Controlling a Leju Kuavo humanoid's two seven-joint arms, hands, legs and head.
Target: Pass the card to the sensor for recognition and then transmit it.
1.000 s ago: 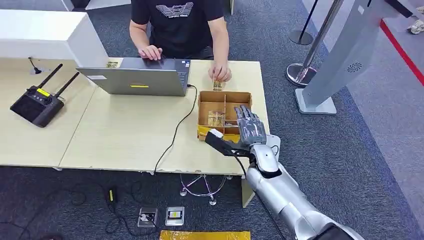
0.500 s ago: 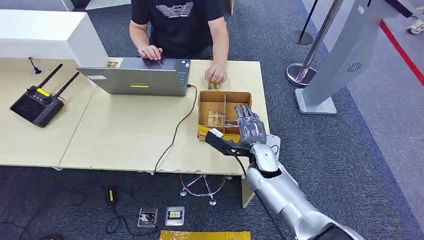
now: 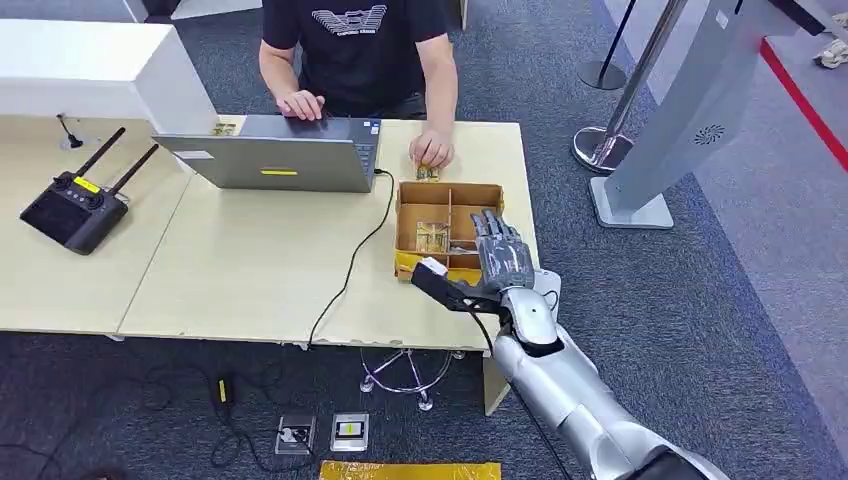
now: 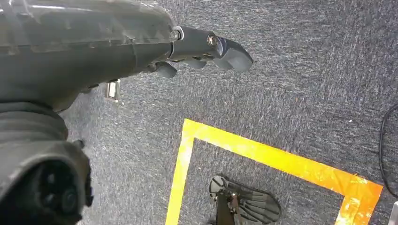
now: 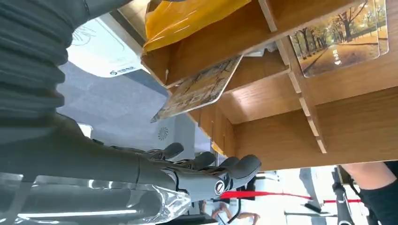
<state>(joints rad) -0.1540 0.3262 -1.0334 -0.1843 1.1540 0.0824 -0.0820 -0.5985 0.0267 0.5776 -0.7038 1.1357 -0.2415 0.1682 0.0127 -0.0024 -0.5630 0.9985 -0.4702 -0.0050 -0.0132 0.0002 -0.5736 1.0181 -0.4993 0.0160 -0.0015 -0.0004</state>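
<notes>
Pick-up step: right hand [image 3: 503, 262], fingers spread and holding nothing, hovers over the near right compartment of the wooden box [image 3: 448, 190] on the bench [image 3: 250, 270], card [image 5: 199, 89] leaning inside; next, lower and pinch it.

Office — desk [image 3: 250, 270], laptop [image 3: 275, 155], carpet [image 3: 700, 300]

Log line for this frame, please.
right hand: open, over wooden box | card: leaning in compartment, not held | left hand: hanging over floor

You get even, bright indoor light with soft shadows; the right wrist view blows out white behind the fingers [image 5: 234, 171].
</notes>
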